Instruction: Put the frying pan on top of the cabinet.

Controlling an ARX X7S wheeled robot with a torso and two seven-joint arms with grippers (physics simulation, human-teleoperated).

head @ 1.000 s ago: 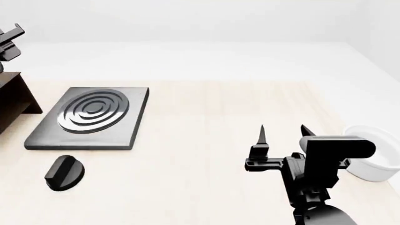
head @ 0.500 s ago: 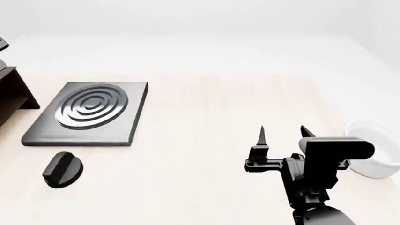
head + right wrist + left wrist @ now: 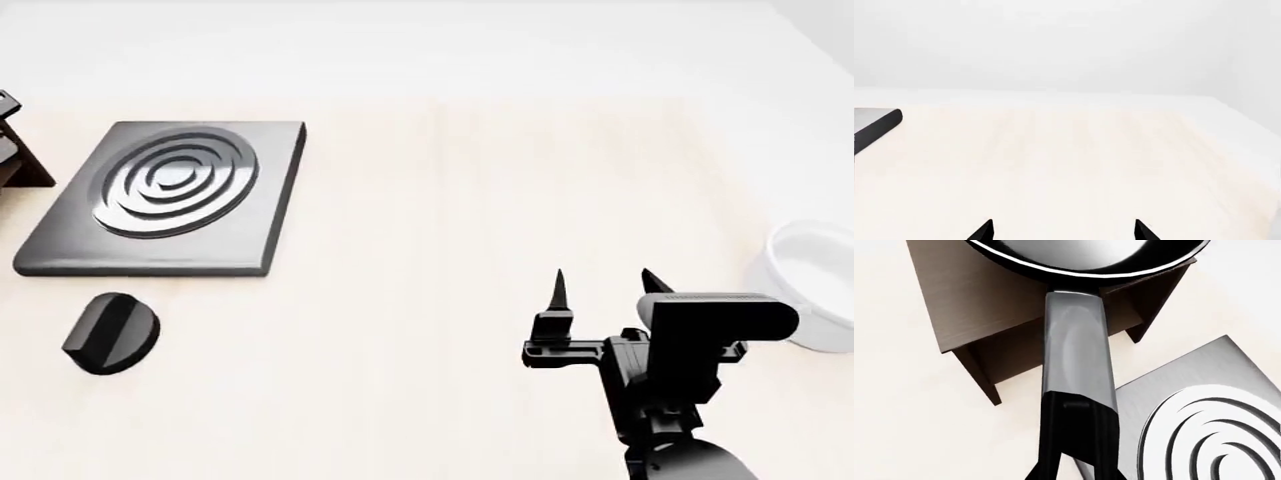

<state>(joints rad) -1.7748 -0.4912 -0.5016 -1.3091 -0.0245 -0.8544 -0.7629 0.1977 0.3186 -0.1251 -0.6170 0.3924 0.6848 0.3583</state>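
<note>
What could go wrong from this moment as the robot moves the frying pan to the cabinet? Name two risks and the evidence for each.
1. The left pincer holds the frying pan only at the far end of its long handle, so the pan may tilt or slip.
2. In the left wrist view the pan overlaps the cabinet edge; released off-centre, it could tip off toward the hob.

A bare simulated kitchen scene, rendered rather than photographed.

We see a pale wood worktop [image 3: 441, 220] carrying a grey hob [image 3: 160, 195], its loose black knob [image 3: 110, 333] and a white bowl [image 3: 811, 282], against blank white walls.
</note>
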